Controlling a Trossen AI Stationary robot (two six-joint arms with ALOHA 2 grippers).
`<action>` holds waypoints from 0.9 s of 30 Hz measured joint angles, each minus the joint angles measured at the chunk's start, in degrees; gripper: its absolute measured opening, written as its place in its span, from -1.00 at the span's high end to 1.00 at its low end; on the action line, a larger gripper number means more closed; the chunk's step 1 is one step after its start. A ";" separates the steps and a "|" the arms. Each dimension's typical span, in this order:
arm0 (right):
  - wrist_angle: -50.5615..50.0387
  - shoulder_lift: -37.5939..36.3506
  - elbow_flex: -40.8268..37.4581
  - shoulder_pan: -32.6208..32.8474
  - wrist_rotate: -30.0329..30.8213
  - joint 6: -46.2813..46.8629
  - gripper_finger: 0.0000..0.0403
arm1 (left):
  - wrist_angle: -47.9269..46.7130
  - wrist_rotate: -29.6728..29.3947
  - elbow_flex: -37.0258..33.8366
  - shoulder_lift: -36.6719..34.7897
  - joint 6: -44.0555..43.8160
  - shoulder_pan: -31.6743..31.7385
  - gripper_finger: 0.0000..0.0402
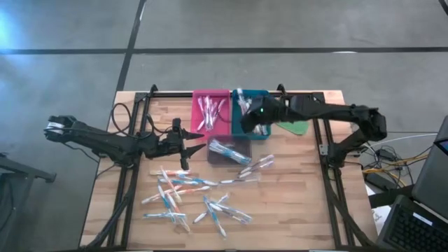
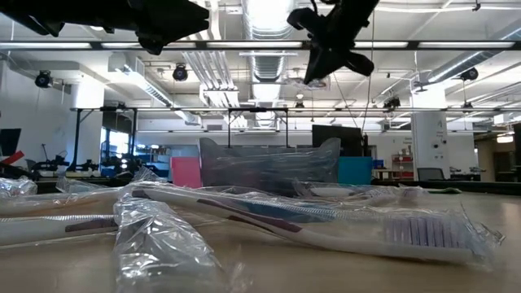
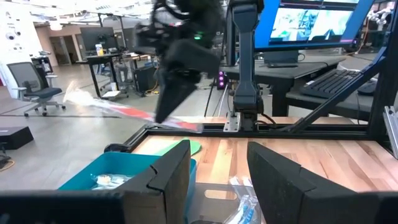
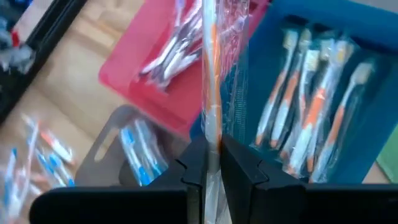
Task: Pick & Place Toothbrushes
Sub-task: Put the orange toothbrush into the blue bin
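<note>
Several wrapped toothbrushes [image 1: 187, 197] lie loose on the near half of the wooden table. At the far side stand a pink tray [image 1: 210, 112], a teal tray [image 1: 260, 98] and a clear tray [image 1: 229, 150], each with brushes lying in it. My right gripper [image 4: 210, 163] hangs over the pink and teal trays, shut on a wrapped toothbrush with an orange handle [image 4: 212, 74]. My left gripper [image 1: 197, 142] waits open left of the clear tray, holding nothing. My right gripper pinches the wrapped toothbrush between its two fingers at the orange stretch of its handle [image 4: 212, 134]. The fingers slant down from the table's right side. The brush is lifted clear of the trays, and in the left wrist view it sticks out past both sides of the fingertips [image 3: 163, 117], slightly tilted.
A flat green piece [image 1: 297, 128] lies right of the teal tray. Black frame rails [image 1: 329, 175] run along the table's left, right and far edges. Bare wood shows at the near right.
</note>
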 joint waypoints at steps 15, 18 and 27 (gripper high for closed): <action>0.02 0.49 -0.64 -10.68 -6.42 4.64 0.86 | -0.02 -0.01 0.00 0.00 0.06 0.00 0.18; -0.15 2.31 -1.18 -11.31 -7.01 4.65 0.86 | -0.04 -0.01 0.00 0.00 0.06 -0.01 0.18; 0.61 11.10 -0.87 -14.52 -11.29 3.89 0.86 | -0.59 -0.01 0.00 0.00 0.10 0.00 0.18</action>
